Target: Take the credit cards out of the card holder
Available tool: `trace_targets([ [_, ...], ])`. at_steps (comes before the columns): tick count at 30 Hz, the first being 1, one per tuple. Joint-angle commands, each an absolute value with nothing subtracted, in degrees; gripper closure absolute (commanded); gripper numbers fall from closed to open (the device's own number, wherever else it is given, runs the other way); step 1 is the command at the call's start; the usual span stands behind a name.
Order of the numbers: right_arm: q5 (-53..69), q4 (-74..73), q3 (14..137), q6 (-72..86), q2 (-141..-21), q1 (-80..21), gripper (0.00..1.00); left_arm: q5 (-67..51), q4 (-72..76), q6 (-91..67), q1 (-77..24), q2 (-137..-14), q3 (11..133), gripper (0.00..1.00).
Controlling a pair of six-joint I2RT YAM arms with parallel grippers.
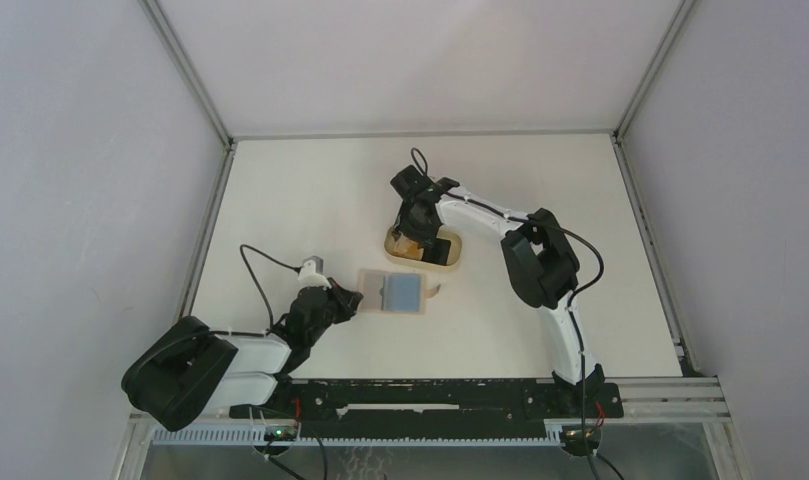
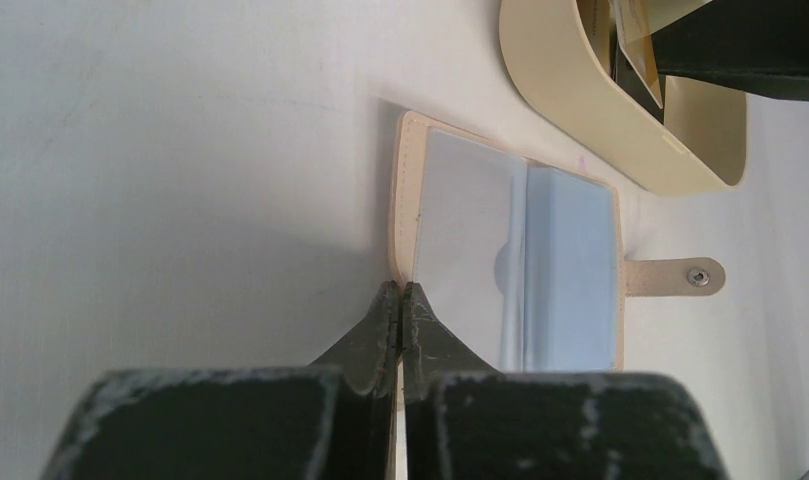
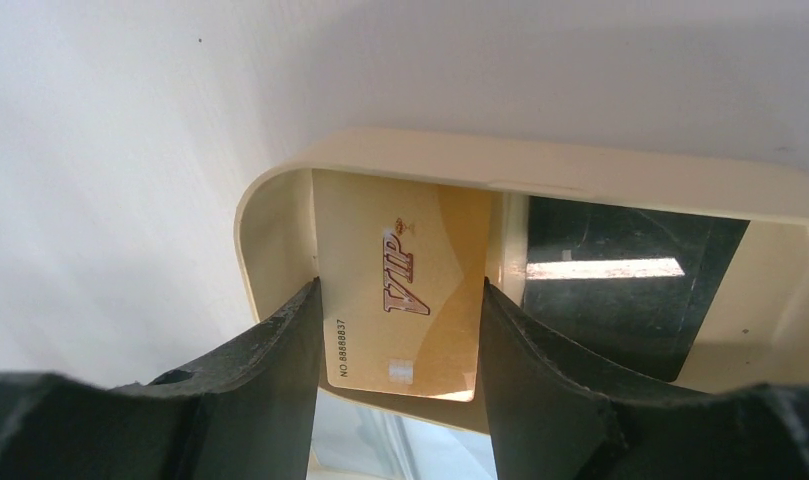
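R fingers (image 3: 280, 360) pinch gold card (image 3: 400, 270) in tray (image 3: 540, 165); released tilted, it may catch rim, tip out. L fingers (image 2: 368, 345) pressed together at card holder (image 2: 470, 230) edge; holder may skid.

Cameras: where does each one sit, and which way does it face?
Top external: above and behind, looking down on the table; left arm and right arm show.
Left wrist: rides the left arm, looks past the shut left end effector at the open card holder.
Right wrist: rides the right arm, looks into the tray; the right end effector grips a gold VIP card.
Shared: all three show the tray.
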State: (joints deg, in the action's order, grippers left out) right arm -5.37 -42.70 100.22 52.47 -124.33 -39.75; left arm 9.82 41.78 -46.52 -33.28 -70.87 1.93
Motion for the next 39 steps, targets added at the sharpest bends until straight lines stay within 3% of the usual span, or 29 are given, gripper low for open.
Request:
trace_targets([
  [1,-6.06,-41.86,102.47,52.76,-124.57,-39.29,0.4,9.46,37.38,-44.82,-32.35,-72.08,-2.96,1.0],
  [15,-7.35,-43.6,104.28,51.16,-124.51,-40.23,0.24,7.72,39.11,-44.36,-31.29,-74.0,-2.9,1.0],
  [29,-12.2,-45.63,106.78,47.7,-116.85,-41.69,0.15,7.45,37.87,-44.21,-31.24,-73.76,-2.4,1.0],
  [31,-13.72,-45.57,106.41,46.95,-114.94,-42.35,0.08,7.24,37.18,-44.14,-31.28,-73.19,-2.31,1.0],
  [39,-15.89,-31.54,88.78,40.89,-102.32,-46.95,0.01,7.03,29.57,-44.59,-31.24,-65.78,-2.11,1.0],
])
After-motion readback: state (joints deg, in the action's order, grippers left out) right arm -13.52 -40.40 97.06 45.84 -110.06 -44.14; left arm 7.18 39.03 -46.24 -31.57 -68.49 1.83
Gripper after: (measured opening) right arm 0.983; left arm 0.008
